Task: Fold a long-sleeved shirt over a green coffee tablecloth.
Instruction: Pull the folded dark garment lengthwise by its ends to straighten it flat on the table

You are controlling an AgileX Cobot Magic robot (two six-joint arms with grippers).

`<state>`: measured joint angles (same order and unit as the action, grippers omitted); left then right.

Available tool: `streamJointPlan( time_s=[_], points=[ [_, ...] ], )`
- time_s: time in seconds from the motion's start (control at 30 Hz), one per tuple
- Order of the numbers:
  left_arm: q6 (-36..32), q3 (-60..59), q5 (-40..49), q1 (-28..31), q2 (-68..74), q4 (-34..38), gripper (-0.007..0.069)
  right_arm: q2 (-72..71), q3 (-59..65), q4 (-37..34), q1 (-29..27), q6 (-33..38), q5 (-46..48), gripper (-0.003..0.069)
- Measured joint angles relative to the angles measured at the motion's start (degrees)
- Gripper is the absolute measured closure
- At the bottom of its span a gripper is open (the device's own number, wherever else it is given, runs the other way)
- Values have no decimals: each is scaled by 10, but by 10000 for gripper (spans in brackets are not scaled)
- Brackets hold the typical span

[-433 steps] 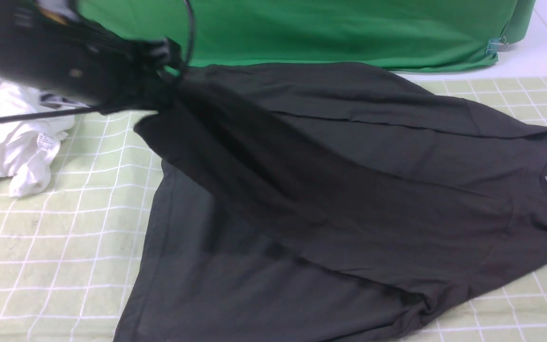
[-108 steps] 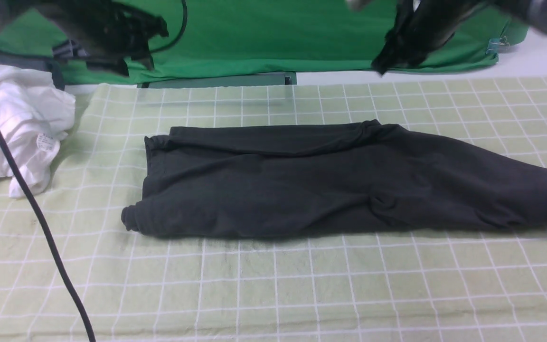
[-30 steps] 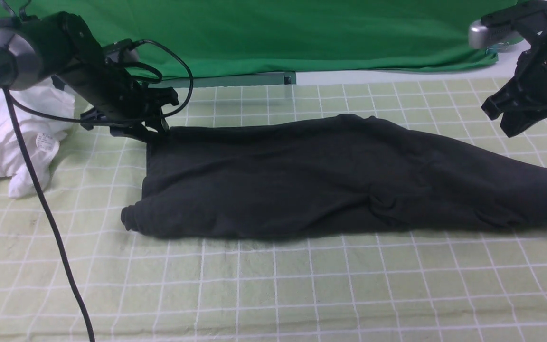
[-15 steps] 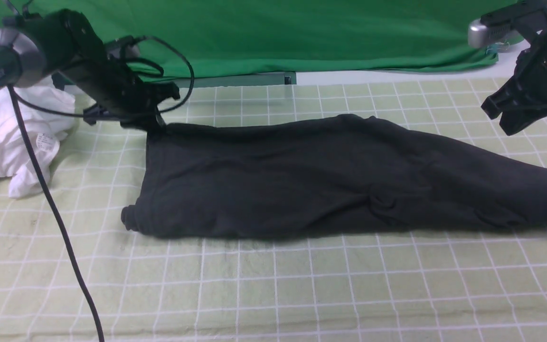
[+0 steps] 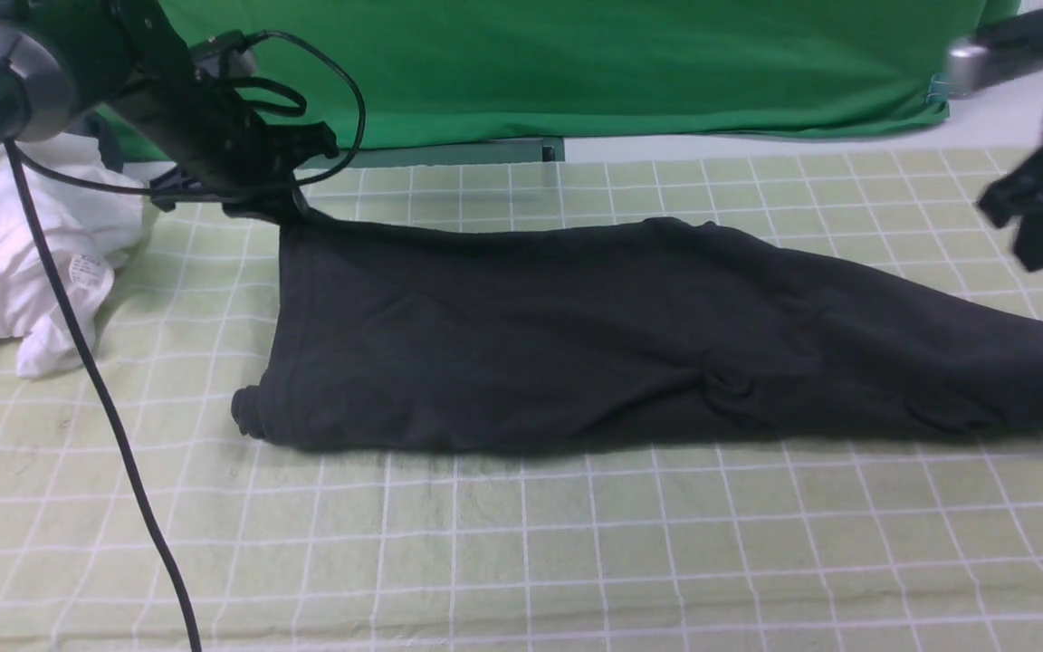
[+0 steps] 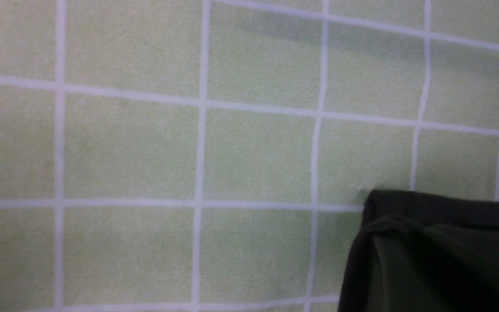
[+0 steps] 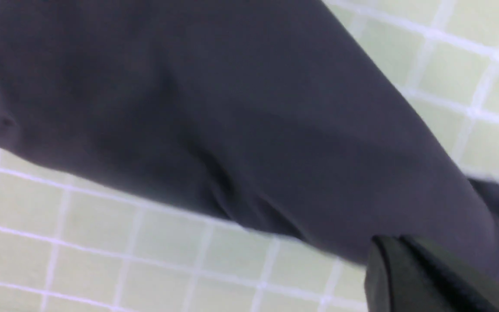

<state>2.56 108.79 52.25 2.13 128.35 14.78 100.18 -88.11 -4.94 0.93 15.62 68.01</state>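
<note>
Left gripper (image 5: 291, 210) is seen clamped on the far left corner of the long-sleeved shirt (image 5: 621, 335); that corner is drawn up slightly. Right gripper (image 5: 1010, 237) is closed on nothing and held in the air near the shirt's right end, clear of the fabric; outline blurred. Shirt is laid as a long black folded band on the green coffee tablecloth (image 5: 576, 543). White garment (image 5: 42, 263) is noted left of the shirt, apart from it. Deep-green cloth (image 5: 576, 63) is hung behind the shirt.

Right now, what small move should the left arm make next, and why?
Probably open the left fingers a little: they pinch the far-left corner of the long-sleeved shirt, which lies as a long band on the green coffee tablecloth, so that end likely must be let go before the arm moves away.
</note>
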Motion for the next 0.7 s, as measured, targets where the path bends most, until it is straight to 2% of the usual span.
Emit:
streamJointPlan(
  time_s=[0.17,0.27,0.37,0.43,0.53,0.7],
  points=[
    [5,17,14,0,-17,-39,468,-41,83,3,-65,-22,-26,620],
    [5,31,30,0,-27,-43,393,-41,138,3,-92,-30,-77,573],
    [6,36,47,0,-36,-43,321,-27,170,3,-111,-35,-125,475],
    [6,38,53,0,-38,-43,300,-21,174,2,-116,-39,-134,420],
    [6,40,65,0,-45,-38,246,-4,179,0,-129,-51,-165,277],
    [1,40,67,0,-46,-14,231,1,179,0,-131,-63,-206,230]
  ],
)
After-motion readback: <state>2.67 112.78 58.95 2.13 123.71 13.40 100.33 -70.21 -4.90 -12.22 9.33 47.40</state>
